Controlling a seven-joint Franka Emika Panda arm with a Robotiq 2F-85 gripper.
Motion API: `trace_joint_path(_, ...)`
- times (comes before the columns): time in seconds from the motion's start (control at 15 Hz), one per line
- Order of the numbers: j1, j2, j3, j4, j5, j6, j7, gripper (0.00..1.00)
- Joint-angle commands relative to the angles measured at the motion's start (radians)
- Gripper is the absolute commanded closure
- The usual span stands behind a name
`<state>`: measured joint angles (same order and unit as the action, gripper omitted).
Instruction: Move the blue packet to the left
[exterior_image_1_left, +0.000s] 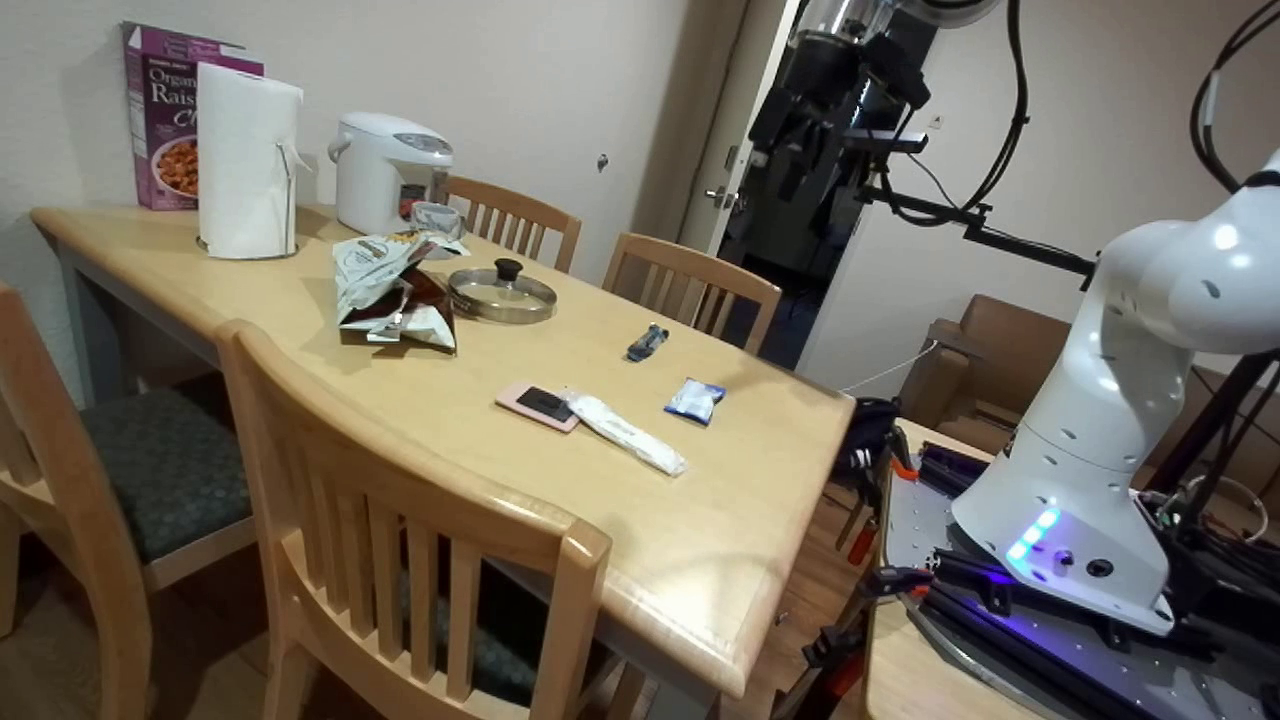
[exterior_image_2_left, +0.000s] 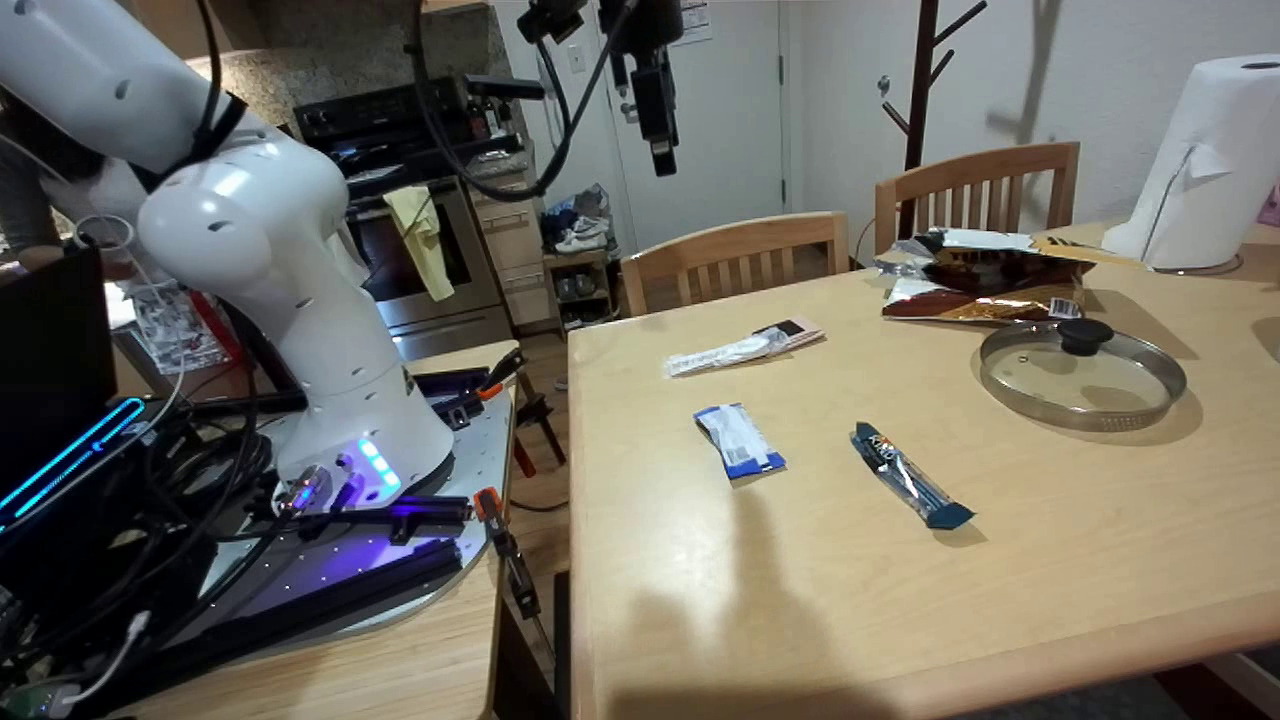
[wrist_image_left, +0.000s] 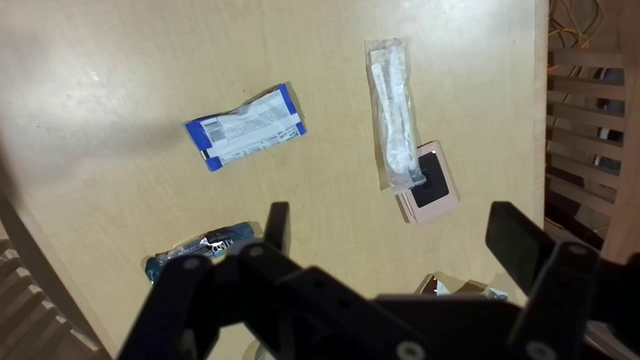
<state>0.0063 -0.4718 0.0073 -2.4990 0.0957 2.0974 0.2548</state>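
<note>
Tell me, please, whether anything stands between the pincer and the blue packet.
Nothing visible does: the open pincer hangs above the table, the blue packet lies uncovered, and the teal bar and clear-wrapped white pack lie apart from it.

This is a home's dining area, near its kitchen. A pale yellow cloth towel (exterior_image_2_left: 420, 240) hangs on a black-and-steel stove (exterior_image_2_left: 466, 270). Slat-backed wooden chairs (exterior_image_1_left: 415, 480) flank a light wooden table (exterior_image_1_left: 560, 355) bearing a purple cardboard cereal box (exterior_image_1_left: 160, 120) and a white cylindrical paper-towel roll (exterior_image_1_left: 245, 165).
</note>
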Motion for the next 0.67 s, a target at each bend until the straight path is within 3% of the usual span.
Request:
trace_joint_path(0.0, -0.034, 0.076, -0.001, 0.016, 0.035, 0.031, 0.043, 0.0)
trace_joint_path(0.33, -0.068, 0.137, -0.021, 0.008, 0.099, 0.095, 0.138, 0.0)
trace_joint_path(0.6, -0.083, 0.166, -0.014, -0.015, 0.168, 0.215, 0.269, 0.0)
